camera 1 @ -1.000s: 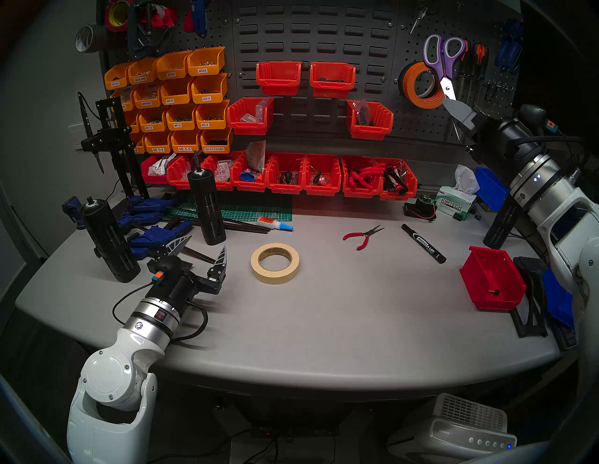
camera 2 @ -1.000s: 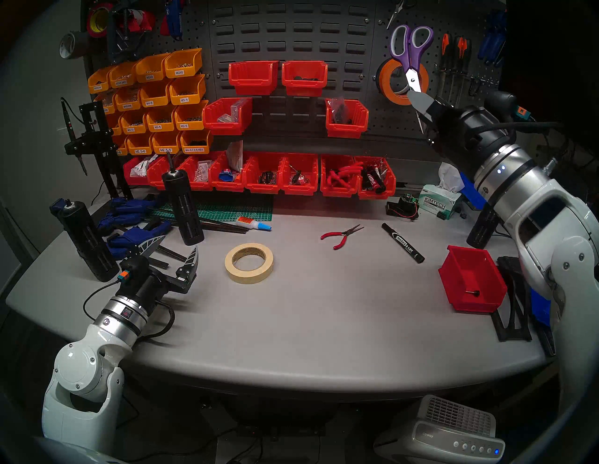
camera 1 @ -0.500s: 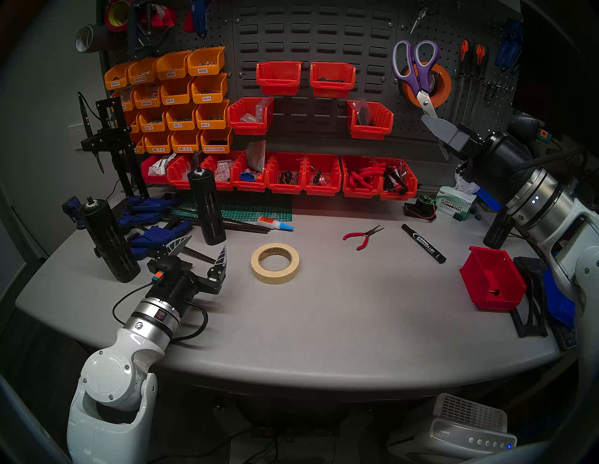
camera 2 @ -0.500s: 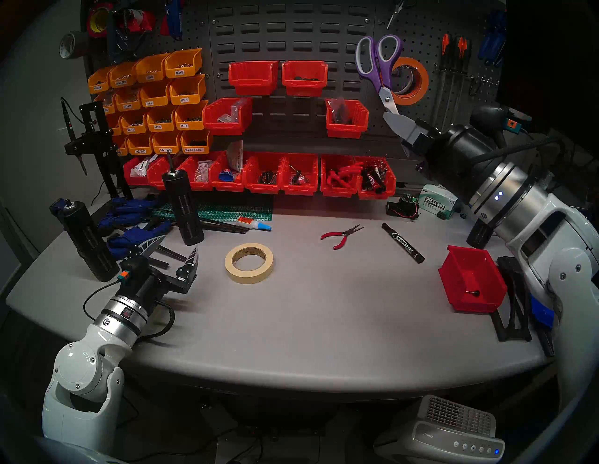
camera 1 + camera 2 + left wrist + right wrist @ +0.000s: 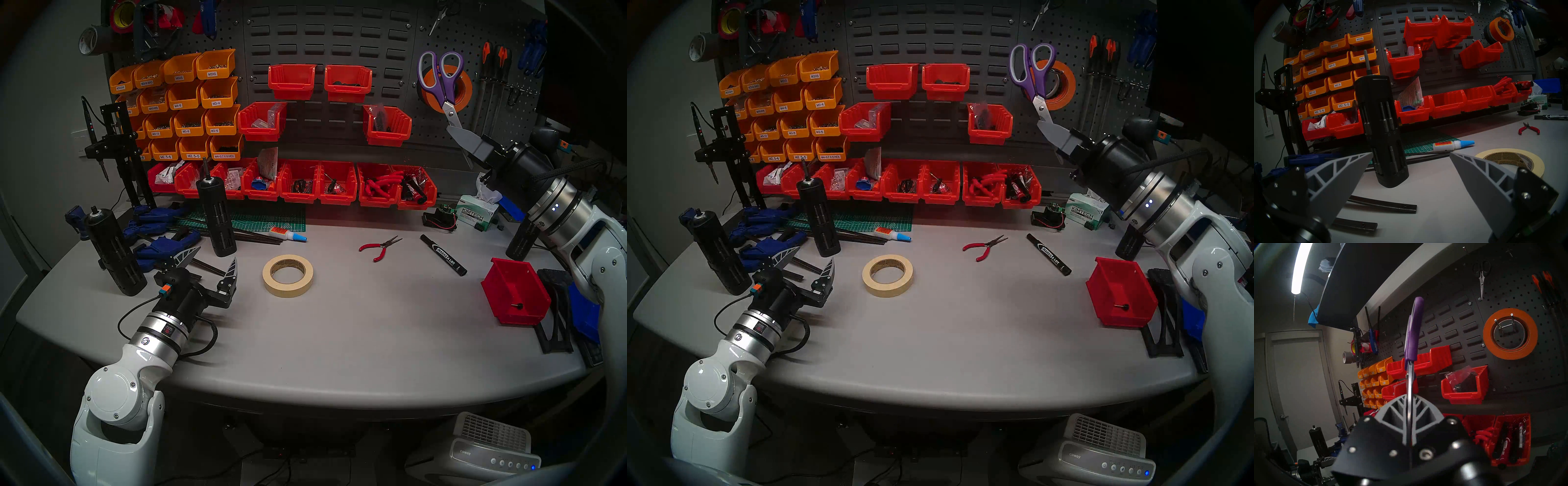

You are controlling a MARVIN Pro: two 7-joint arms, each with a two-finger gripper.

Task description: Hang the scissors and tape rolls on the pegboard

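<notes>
Where the right arm reaches: up at the pegboard (image 5: 441,135), on the view's right.
Right gripper (image 5: 456,133): clenched on the scissors' blades, the two grey fingers pressed flat against the steel from either side.
Scissors (image 5: 440,78): held in the air with purple handles up and blades down into the fingers, tilted a little; in the head views the handles overlap the orange roll, and whether they touch it cannot be told.
Scissors from the right wrist: seen edge-on (image 5: 1412,348), standing to the left of the orange roll and its hook.
Orange roll (image 5: 464,89): hanging on the pegboard on a double-prong hook (image 5: 1505,326).
Black roll (image 5: 1488,34): hanging just behind the orange one on the same hook, mostly hidden.
Beige roll (image 5: 287,275): lying flat on the table (image 5: 339,339), near its middle, well apart from the pegboard.
Left gripper (image 5: 213,261): released, fingers spread wide, low over the table's left part, the beige roll just to its right.
Pliers (image 5: 380,247): red-handled, on the table right of the beige roll.
Marker (image 5: 442,254): black, lying right of the pliers.
Red bin (image 5: 514,292): on the table's right edge.
</notes>
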